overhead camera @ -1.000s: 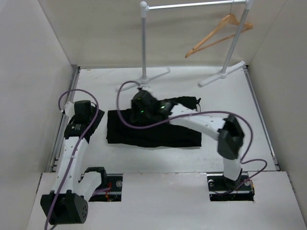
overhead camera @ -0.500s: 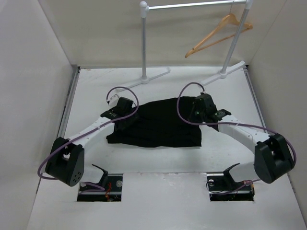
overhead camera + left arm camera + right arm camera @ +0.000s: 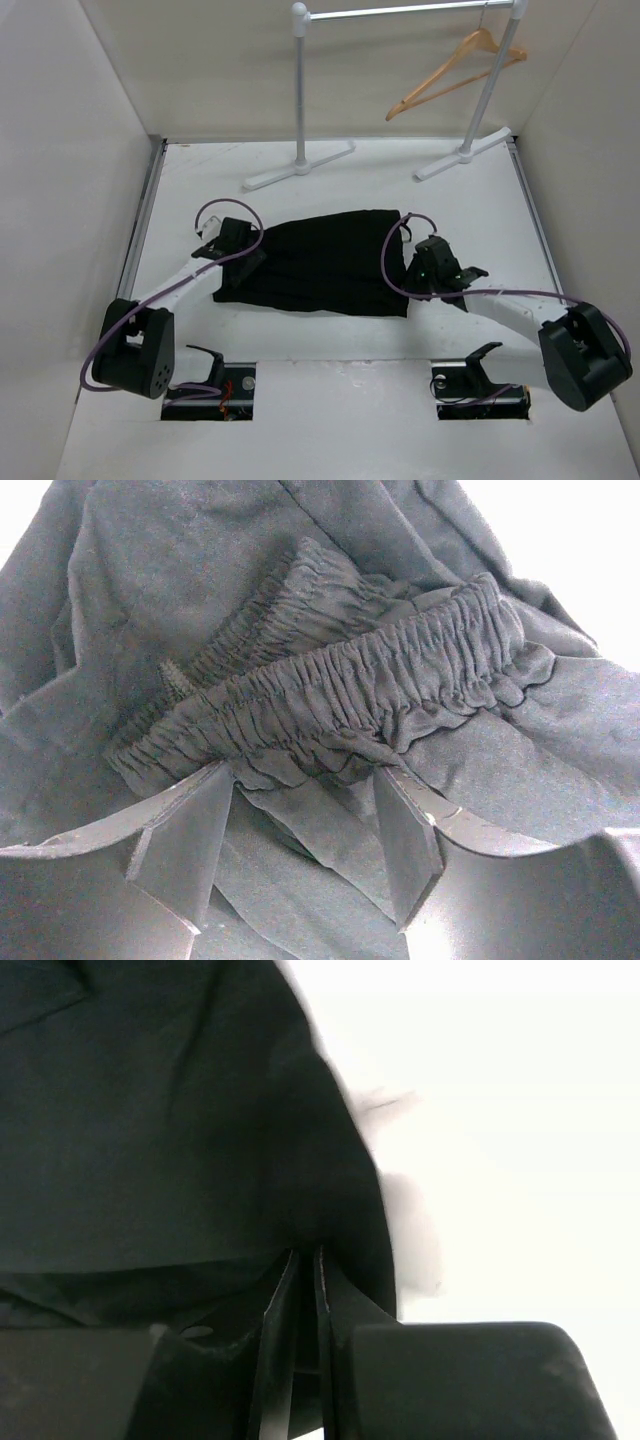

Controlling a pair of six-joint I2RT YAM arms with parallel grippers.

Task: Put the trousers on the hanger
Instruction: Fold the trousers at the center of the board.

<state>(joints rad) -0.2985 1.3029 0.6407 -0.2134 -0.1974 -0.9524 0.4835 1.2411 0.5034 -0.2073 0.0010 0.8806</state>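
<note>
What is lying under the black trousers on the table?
Only the white table shows around the trousers; whatever lies beneath the folded cloth is covered. The hanger isn't there; it hangs on the rail.

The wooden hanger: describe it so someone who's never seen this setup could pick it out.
At the far end of the white table stands a silver metal clothes rail on two posts. From its bar, by the right post, hangs the light natural-wood triangular hanger, tilted down to the left. It alone is tan wood; the black fabric trousers lie on the table.
</note>
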